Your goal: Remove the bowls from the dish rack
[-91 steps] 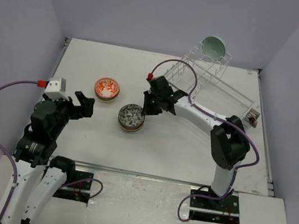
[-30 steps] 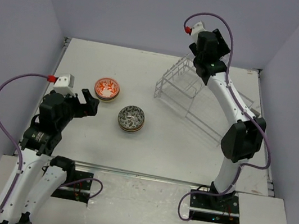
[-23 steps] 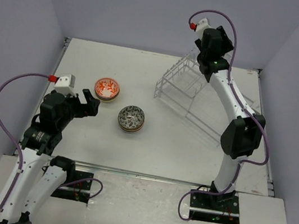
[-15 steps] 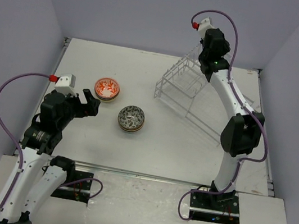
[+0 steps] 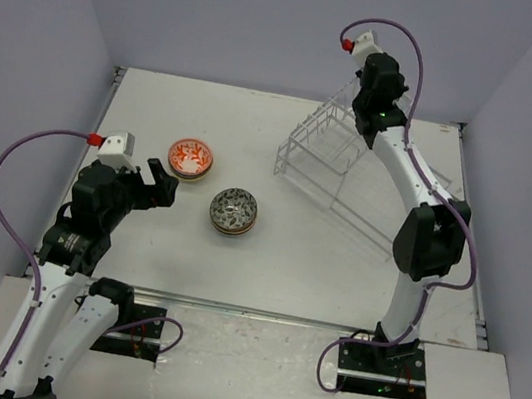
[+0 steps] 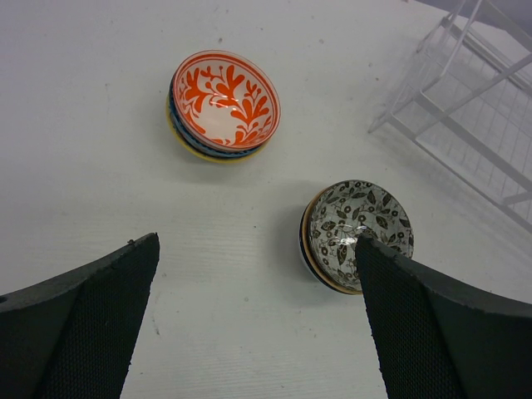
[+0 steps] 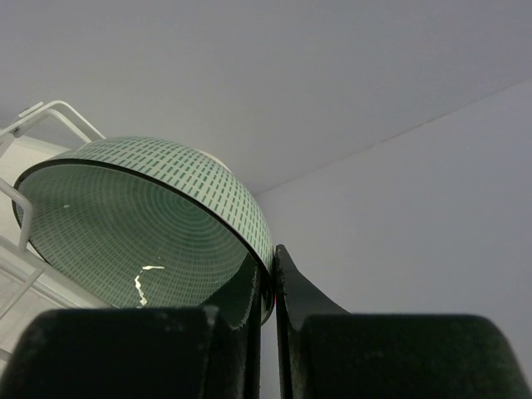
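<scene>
A pale green bowl (image 7: pixel 125 224) stands on edge in the raised end of the dish rack (image 5: pixel 336 170), whose white wire (image 7: pixel 50 112) shows beside it. My right gripper (image 7: pixel 270 258) is shut on that bowl's rim, one finger inside and one outside. From above, the right gripper (image 5: pixel 371 100) hides the bowl. On the table sit an orange floral bowl (image 5: pixel 191 158) atop a small stack and a dark leaf-patterned bowl (image 5: pixel 234 211) atop another. My left gripper (image 6: pixel 256 245) hangs open above the table near the orange floral bowl, holding nothing.
The back wall (image 5: pixel 274 19) rises right behind the rack's raised end. The rack's long lower part (image 5: pixel 396 210) runs toward the right table edge. In the left wrist view the orange bowl (image 6: pixel 224 104) lies ahead and the rack's corner (image 6: pixel 465 108) is at upper right.
My right arm swung from the leaf-patterned bowl up to the rack's raised end, and its jaws have closed on the green bowl's rim. The left arm has barely moved.
</scene>
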Controlling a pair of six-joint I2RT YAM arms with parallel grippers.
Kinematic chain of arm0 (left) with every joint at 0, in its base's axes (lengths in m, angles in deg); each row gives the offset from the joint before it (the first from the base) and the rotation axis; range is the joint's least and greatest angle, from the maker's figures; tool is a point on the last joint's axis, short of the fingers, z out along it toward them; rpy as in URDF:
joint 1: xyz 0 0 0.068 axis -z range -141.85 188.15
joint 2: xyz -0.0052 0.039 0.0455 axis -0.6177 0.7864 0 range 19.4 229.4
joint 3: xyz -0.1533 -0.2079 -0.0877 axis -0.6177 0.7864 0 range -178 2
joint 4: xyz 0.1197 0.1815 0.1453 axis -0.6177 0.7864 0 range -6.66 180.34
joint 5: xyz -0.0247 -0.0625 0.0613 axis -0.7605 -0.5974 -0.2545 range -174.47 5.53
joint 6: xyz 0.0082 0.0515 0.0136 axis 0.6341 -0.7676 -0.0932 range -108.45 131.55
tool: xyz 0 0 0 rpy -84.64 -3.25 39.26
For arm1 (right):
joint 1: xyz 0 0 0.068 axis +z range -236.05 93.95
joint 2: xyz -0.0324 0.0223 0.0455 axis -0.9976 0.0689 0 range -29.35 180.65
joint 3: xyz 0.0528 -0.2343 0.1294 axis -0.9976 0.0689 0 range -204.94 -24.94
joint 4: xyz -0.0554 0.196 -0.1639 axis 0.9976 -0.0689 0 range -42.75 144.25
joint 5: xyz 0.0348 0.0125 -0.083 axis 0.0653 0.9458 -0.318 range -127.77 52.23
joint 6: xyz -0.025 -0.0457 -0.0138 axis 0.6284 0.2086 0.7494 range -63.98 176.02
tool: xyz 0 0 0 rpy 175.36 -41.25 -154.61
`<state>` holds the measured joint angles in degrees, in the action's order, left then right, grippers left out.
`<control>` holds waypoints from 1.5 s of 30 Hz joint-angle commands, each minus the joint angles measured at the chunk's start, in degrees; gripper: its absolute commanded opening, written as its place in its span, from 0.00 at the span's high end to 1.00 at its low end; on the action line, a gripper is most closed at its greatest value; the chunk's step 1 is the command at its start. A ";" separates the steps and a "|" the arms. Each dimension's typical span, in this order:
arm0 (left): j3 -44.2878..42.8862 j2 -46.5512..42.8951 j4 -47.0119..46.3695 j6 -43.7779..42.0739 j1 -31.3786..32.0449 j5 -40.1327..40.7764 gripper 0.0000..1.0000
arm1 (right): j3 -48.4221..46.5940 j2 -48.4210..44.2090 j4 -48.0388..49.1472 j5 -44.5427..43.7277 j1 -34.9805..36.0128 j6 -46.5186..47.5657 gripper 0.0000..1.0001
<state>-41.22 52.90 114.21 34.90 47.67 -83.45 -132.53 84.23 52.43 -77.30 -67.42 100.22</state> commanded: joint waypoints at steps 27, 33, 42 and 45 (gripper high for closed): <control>-1.42 -3.77 -0.38 -0.33 0.41 -0.66 0.00 | 0.50 -28.75 -27.34 23.99 7.55 -48.08 1.00; -5.98 -7.04 0.68 1.87 0.41 -8.12 0.00 | 18.96 -38.52 -27.26 31.17 18.26 -64.39 1.00; -12.15 -6.43 3.14 0.91 0.33 -12.80 0.00 | 29.10 -35.63 -29.99 37.40 27.16 -77.25 1.00; -11.10 -6.69 3.06 -0.41 0.41 -10.78 0.00 | 26.48 -30.29 -34.19 41.98 28.30 -77.78 1.00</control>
<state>-51.62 46.26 115.85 36.13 47.71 -94.05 -102.49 51.99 18.29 -41.00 -40.05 27.81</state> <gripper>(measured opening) 0.997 0.029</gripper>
